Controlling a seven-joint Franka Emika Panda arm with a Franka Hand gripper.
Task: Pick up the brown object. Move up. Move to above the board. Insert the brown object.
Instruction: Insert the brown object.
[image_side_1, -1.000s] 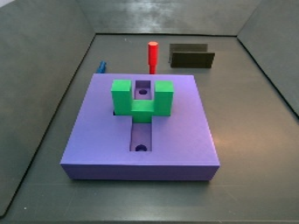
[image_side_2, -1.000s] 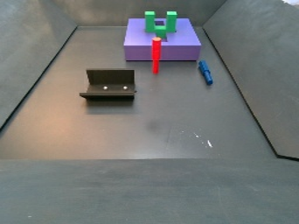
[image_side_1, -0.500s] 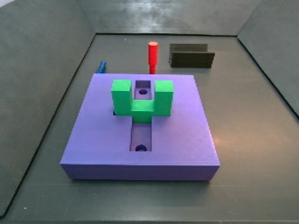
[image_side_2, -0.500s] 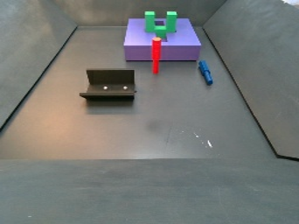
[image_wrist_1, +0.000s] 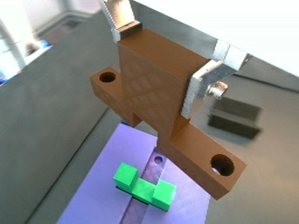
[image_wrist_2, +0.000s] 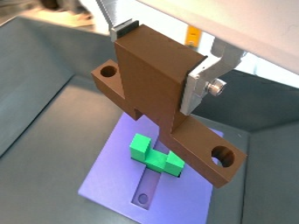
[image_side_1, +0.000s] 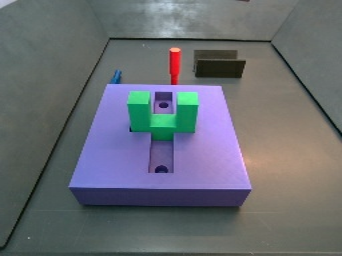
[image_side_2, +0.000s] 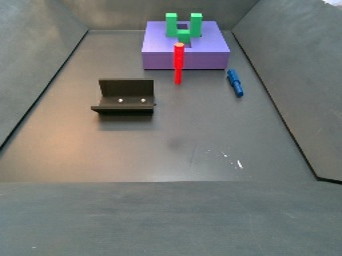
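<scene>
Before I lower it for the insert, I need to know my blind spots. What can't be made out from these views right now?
- Gripper and brown object: out of frame in both side views, so their height above the board is unknown.
- Green bracket: its slot is partly hidden by the brown object in a wrist view.
- Finger pads: covered by the brown object's post in both wrist views.
- Blue piece: mostly hidden behind the board in a side view.

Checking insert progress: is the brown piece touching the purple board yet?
Apart. In both wrist views the brown piece, clamped in the gripper, hangs well above the purple board. The side views show the board with nothing brown on it.
</scene>
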